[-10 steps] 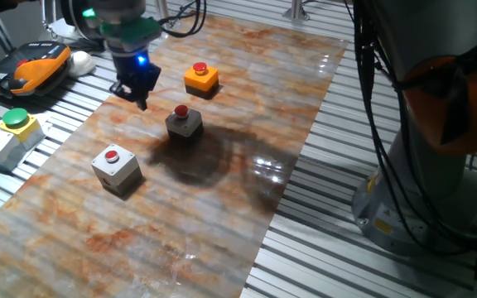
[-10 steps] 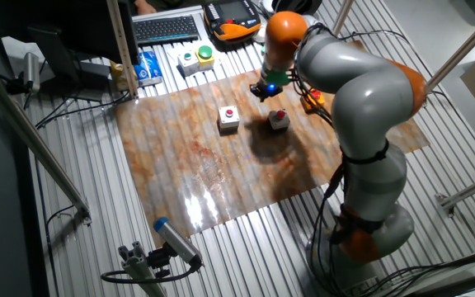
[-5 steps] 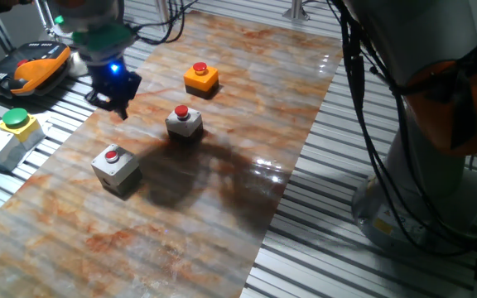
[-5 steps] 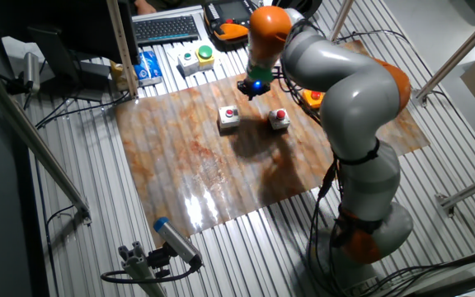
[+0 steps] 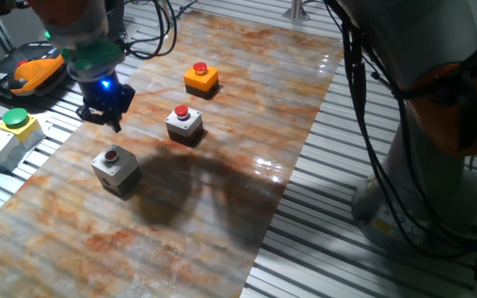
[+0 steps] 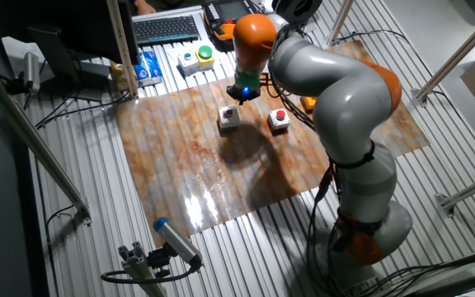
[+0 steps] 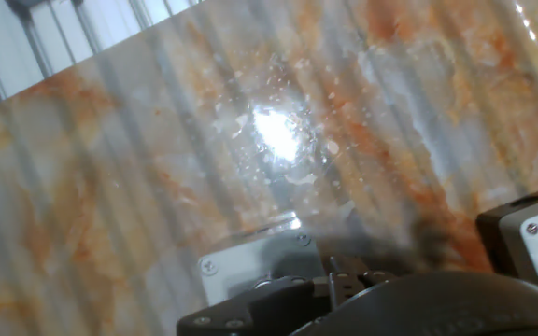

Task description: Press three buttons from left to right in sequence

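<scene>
Three boxes with red buttons stand in a row on the marbled mat. The left grey-white box (image 5: 116,168) also shows in the other fixed view (image 6: 228,120) and the hand view (image 7: 258,259). The middle grey-white box (image 5: 184,122) stands a little further on. The flat orange box (image 5: 200,78) is the farthest. My gripper (image 5: 113,122) hangs above the mat just behind the left box, not touching it, and also shows in the other fixed view (image 6: 240,96). No view shows the gap between the fingertips.
A grey box with a green button and yellow top (image 5: 7,132) sits off the mat at the left. An orange-black pendant (image 5: 25,68) lies behind it. A keyboard (image 6: 166,28) is at the back. The arm's base (image 5: 425,165) stands right of the mat (image 5: 222,215).
My gripper has moved from near the middle box leftward and toward the left box. The boxes have not moved.
</scene>
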Robot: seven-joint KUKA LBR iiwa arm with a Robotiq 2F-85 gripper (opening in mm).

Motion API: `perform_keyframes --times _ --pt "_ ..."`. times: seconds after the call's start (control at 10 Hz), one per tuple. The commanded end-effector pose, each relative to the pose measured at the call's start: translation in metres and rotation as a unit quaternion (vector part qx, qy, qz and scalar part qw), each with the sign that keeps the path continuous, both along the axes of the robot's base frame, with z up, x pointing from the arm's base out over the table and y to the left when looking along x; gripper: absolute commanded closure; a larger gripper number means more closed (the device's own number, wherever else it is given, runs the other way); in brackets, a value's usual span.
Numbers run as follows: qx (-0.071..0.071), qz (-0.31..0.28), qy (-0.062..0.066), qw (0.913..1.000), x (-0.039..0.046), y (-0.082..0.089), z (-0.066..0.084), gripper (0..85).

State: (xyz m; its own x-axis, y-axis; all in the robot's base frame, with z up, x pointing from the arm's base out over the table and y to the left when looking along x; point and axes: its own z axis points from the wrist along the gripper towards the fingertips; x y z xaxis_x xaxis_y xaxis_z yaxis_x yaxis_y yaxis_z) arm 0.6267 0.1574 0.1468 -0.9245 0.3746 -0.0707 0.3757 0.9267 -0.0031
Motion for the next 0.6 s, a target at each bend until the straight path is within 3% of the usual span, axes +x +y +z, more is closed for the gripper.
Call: perform_keyframes --times 0.0,0.2,0.5 --pt "-0.001 -0.001 -0.002 1.0 -0.0027 0.004 -0.003 85.0" --pt "-0.003 -0.002 -0.006 1.0 -0.0095 0.009 -0.006 85.0" --pt "-0.002 -0.003 -0.009 1.0 -0.0128 0.016 -0.009 85.0"
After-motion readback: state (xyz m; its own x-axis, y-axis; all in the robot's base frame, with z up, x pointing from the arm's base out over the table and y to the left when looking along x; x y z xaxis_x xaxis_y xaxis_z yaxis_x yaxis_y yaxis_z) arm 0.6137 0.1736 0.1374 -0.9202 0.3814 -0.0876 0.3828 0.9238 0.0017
